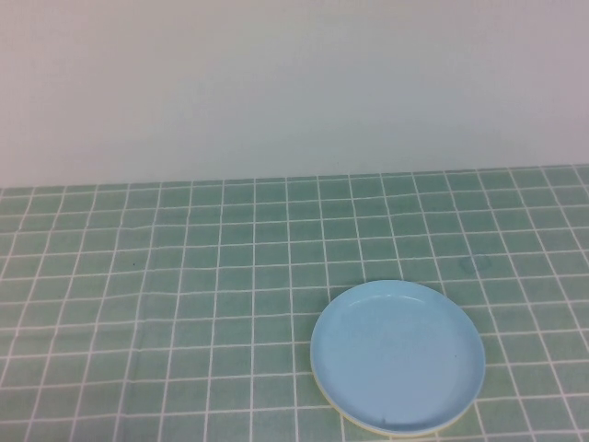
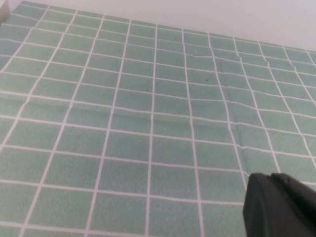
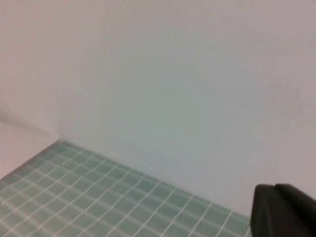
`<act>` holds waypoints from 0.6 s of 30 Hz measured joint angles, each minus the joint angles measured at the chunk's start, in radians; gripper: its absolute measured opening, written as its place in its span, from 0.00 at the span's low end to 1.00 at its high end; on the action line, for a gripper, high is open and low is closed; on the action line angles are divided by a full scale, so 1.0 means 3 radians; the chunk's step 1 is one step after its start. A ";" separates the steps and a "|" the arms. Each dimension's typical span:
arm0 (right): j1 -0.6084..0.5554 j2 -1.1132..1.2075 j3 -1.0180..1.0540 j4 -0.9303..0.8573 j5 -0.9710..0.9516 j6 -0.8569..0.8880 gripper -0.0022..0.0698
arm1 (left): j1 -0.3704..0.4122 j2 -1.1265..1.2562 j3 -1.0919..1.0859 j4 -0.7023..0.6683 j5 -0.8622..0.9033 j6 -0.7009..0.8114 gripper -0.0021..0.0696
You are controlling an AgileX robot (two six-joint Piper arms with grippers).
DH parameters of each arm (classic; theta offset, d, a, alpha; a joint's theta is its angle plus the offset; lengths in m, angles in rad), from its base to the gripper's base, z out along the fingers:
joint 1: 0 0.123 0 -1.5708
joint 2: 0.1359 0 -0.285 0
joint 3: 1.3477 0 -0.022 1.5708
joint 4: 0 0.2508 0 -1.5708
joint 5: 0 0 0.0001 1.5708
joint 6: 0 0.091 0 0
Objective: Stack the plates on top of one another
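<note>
A light blue plate [image 1: 398, 355] lies on top of a stack at the front right of the table in the high view. A thin yellow rim [image 1: 324, 391] of a plate shows under its front left edge. Any white plate is hidden. Neither arm appears in the high view. My left gripper [image 2: 270, 178] shows in the left wrist view as dark fingers pressed together, shut on nothing, above bare tiled cloth. My right gripper [image 3: 274, 188] is likewise shut and empty, raised and facing the white wall, well away from the plates.
A green tiled tablecloth [image 1: 184, 276] with white grid lines covers the table. A plain white wall [image 1: 294, 83] rises behind its far edge. The cloth has slight creases [image 2: 232, 94] near the left gripper.
</note>
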 joint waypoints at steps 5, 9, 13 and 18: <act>-0.0292 -0.0473 0.0068 -0.0173 -0.0117 0.0000 0.03 | 0.0000 0.0000 0.0000 0.0000 0.0000 0.0000 0.03; -0.0442 -0.0871 0.0422 -0.0217 -0.0296 0.0000 0.03 | 0.0000 0.0000 0.0000 0.0000 0.0000 0.0000 0.03; -0.0451 -0.1342 0.1062 -0.0121 -0.0485 0.0000 0.03 | 0.0000 0.0000 0.0000 0.0000 0.0000 0.0000 0.03; -0.0451 -0.1876 0.1754 0.0039 -0.0521 0.0000 0.03 | 0.0000 0.0000 0.0000 0.0000 0.0000 0.0000 0.03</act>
